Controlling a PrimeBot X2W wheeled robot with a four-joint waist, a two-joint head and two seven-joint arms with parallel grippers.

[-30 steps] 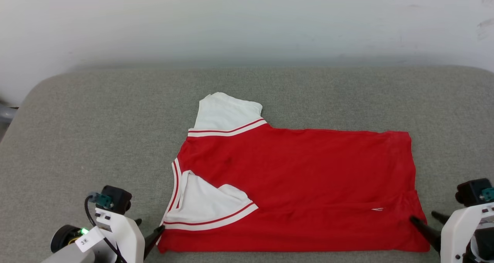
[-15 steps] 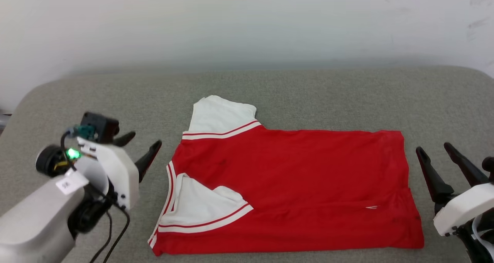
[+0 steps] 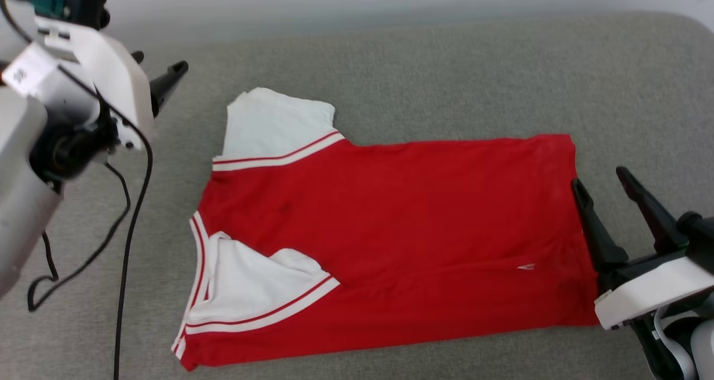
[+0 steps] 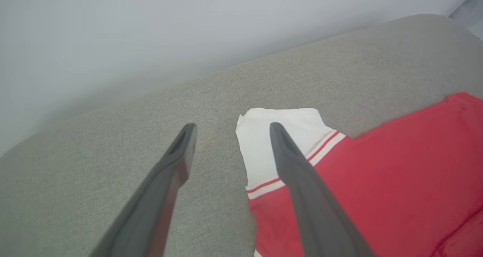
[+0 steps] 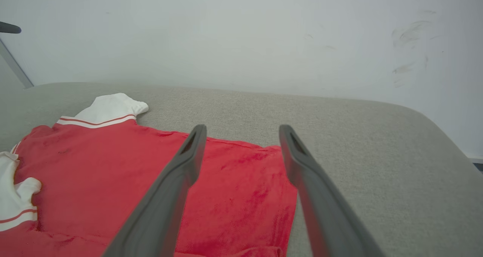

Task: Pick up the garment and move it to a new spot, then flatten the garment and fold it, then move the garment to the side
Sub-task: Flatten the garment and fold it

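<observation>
On the grey woven cushion [image 3: 446,78] before me lies the red jersey-style shirt with short white sleeves and red-and-white stripe trim [image 3: 418,218]. It is spread flat with its length running across my head view, collar end to my left and hem to my right. Its near long edge is folded over onto the body. The far white sleeve [image 3: 273,123] sticks out flat onto the cushion, and the near white sleeve [image 3: 251,290] lies folded in on top of the red cloth. A small white mark [image 3: 525,267] sits on the red fabric toward the hem. No numbers or letters show on the side facing up.

My left gripper [image 3: 159,62] is up at the far left, clear of the shirt and out past the far sleeve. Its two long dark fingers are spread wide with nothing between them. From that wrist, one finger lies over bare cushion and the other crosses in front of the white sleeve. A thin black cable [image 3: 131,201] hangs down from that arm onto the cushion.

My right gripper [image 3: 599,177] is at the hem edge, also spread wide and holding nothing. Its inner finger overlaps the red hem and the outer one is over the cushion. Whether the inner finger touches the cloth I cannot tell.

A pale wall [image 5: 241,34] rises behind the cushion.
</observation>
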